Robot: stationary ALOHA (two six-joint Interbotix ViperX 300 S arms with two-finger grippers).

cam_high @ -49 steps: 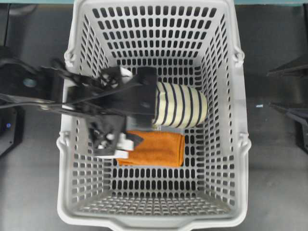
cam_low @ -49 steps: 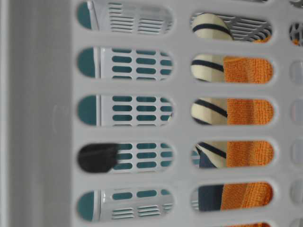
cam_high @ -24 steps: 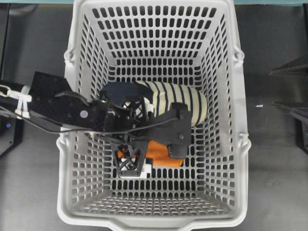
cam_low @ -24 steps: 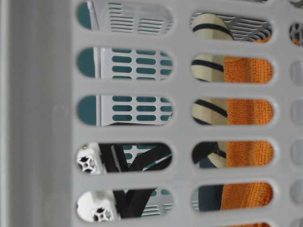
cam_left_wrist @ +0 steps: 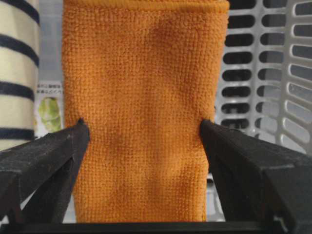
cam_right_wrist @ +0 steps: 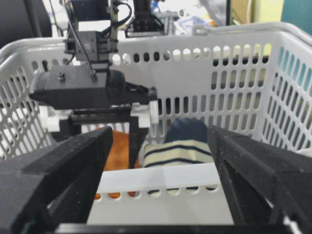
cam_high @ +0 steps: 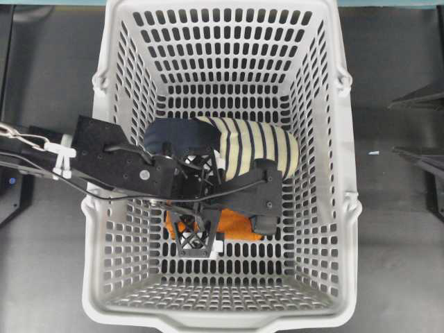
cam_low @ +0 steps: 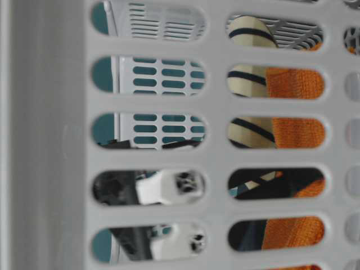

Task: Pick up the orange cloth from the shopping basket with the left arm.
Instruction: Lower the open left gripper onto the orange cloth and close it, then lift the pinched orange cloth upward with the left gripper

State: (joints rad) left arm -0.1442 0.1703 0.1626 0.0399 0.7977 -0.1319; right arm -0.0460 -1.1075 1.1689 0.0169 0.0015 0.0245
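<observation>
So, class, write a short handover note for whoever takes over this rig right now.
Left claw: open, down inside the shopping basket, its fingers either side of the orange cloth, not yet closed.
Right claw: open, idle outside the basket.
Cloth lies on the basket floor beside a striped cloth roll.
Done: reach and straddle.
Left: close on the orange cloth, then lift it out.

From overhead I see a dark, matte worktop (cam_high: 388, 62) on every side, with a thin teal strip (cam_high: 388, 3) along its far edge and a small pale fleck (cam_high: 374, 152) lying on it to the right. Through my right wrist feed the room behind is cluttered and blurred: a yellow-green panel (cam_right_wrist: 263, 9) and a teal surface (cam_right_wrist: 297, 12) at upper right, evenly lit.
</observation>
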